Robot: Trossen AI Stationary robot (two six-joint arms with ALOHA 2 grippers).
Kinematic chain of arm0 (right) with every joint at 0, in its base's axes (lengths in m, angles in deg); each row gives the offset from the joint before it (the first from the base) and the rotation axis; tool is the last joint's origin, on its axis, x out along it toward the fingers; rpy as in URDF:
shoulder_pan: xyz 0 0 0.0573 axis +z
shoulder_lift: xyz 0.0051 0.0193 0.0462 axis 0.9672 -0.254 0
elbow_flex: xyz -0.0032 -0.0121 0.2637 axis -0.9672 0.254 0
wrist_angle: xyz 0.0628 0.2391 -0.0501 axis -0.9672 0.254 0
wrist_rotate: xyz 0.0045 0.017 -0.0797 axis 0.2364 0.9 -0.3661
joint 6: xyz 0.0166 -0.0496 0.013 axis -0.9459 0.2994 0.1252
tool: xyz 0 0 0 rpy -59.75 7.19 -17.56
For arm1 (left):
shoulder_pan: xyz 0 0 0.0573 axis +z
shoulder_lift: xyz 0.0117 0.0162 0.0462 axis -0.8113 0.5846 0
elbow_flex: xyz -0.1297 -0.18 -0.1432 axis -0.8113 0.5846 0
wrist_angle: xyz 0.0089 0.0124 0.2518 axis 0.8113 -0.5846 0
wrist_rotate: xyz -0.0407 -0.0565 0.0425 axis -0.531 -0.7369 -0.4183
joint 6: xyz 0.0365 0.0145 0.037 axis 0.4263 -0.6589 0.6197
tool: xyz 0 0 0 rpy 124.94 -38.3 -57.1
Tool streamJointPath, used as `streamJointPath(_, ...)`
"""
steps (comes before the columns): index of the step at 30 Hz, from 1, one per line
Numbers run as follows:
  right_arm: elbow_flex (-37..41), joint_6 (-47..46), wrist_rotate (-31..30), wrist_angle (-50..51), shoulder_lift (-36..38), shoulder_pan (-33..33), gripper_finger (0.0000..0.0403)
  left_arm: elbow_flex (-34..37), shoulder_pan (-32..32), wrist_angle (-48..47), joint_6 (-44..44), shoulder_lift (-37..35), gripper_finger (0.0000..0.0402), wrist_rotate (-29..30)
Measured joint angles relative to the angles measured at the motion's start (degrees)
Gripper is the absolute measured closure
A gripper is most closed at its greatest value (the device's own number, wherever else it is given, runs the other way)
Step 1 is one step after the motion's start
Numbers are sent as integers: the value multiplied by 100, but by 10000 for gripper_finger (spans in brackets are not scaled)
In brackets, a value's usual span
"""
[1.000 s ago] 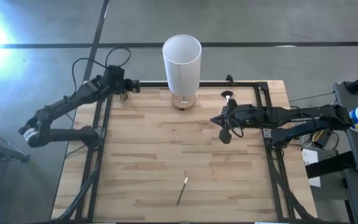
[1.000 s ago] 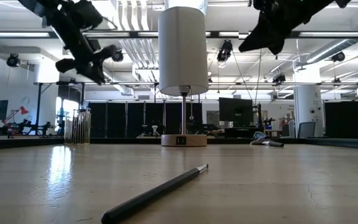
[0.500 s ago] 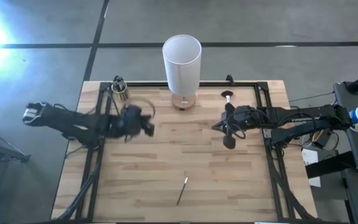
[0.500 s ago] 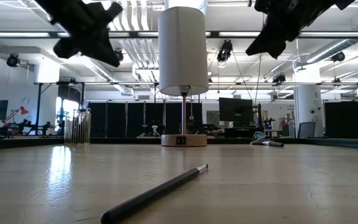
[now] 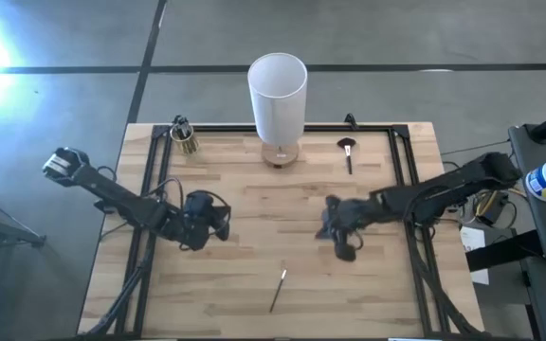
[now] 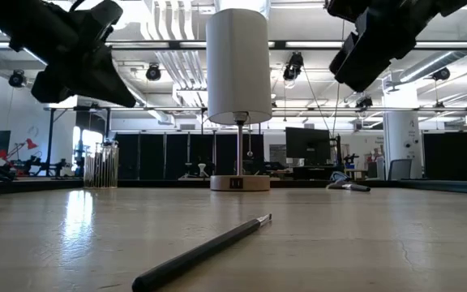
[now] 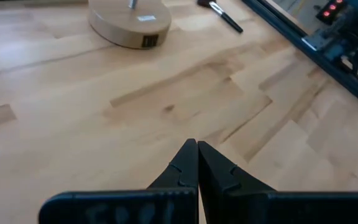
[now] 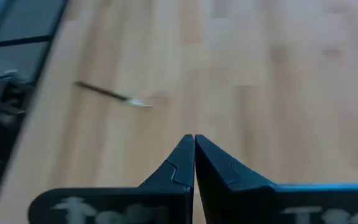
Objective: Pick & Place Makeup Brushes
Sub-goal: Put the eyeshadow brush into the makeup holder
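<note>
Both arms have swung in from the back of the worktop toward the middle within the last second, the left one away from the cup at the back left corner and the right one down from beside the lamp. The lone makeup brush [image 5: 279, 290] lies flat on the bare wood near the front edge, its long axis running slightly oblique, pale tip toward the back and a little to the right, dark handle toward the front. The right tool [image 5: 341, 237] hangs just behind and to the right of it, fingers pressed together and holding nothing; the brush shows ahead of those fingers in its wrist view [image 8: 112, 94]. The left tool [image 5: 218, 221], also closed and empty, is somewhat farther off, behind and to the left. I would judge the right arm the nearer one, and it would need to open before coming down. Nothing stands between either tool and the brush. Further back, the white lamp [image 5: 277, 95] stands at the centre, a fluffy-headed brush [image 5: 348, 152] lies near it, and the cup of brushes [image 5: 185, 137] holds the rest.
</note>
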Motion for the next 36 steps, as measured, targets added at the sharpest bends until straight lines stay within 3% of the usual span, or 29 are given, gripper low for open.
streamJointPath(4, -44, -135, 369, -693, -699, 261, 393, 113, -2, 179, 190, -2, 401, -50)
streamJointPath(11, -819, 154, 783, -726, -2014, 273, 347, 244, 0, 210, 274, -2, 401, -109)
streamJointPath(20, -2276, 1515, 948, 310, -3431, 270, 286, 320, 0, 236, 438, -4, 401, -316)
streamJointPath(28, -2924, 2432, 1025, 526, -4123, 270, 286, 320, 0, 234, 514, -7, 401, -331)
streamJointPath(36, -3103, 2644, 1238, 659, -4494, 268, 318, 320, 0, 221, 588, -7, 401, -372)
